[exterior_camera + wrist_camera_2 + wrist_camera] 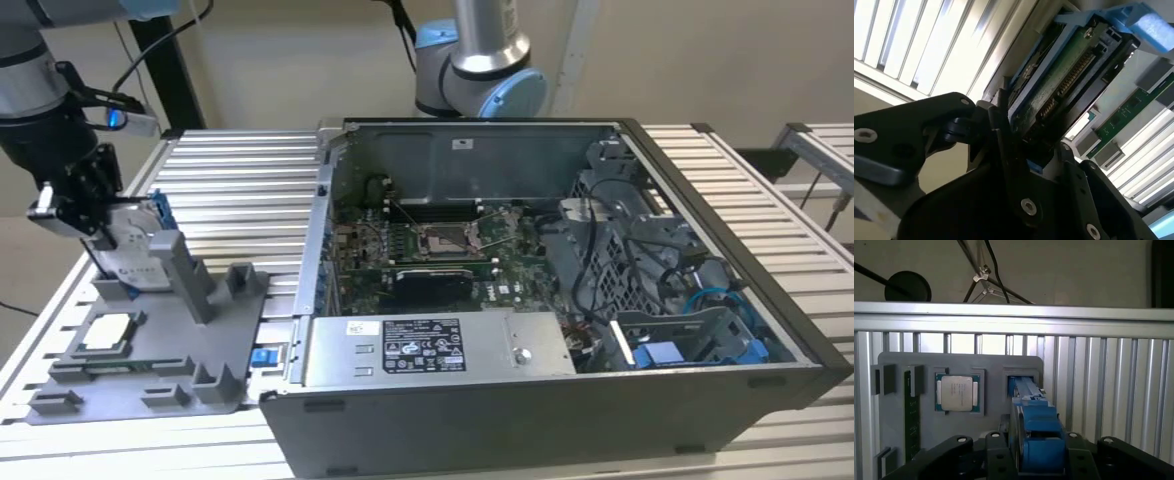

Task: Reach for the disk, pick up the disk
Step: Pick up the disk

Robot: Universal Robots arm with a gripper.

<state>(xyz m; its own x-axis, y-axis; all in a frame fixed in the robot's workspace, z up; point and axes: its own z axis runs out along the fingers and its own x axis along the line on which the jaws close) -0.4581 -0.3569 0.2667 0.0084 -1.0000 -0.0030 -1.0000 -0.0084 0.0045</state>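
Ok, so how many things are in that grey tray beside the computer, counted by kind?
disk: 1
square silver chip: 1
green memory stick: 1
Total: 3

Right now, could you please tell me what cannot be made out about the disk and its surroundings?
End of the disk nearest the claw: second wrist view, behind the claw's black body.
Flat faces of the disk: first wrist view, it stands edge-on.
Print on the processor chip: first wrist view, too small.
Near part of the grey fixture: first wrist view, behind the claw.
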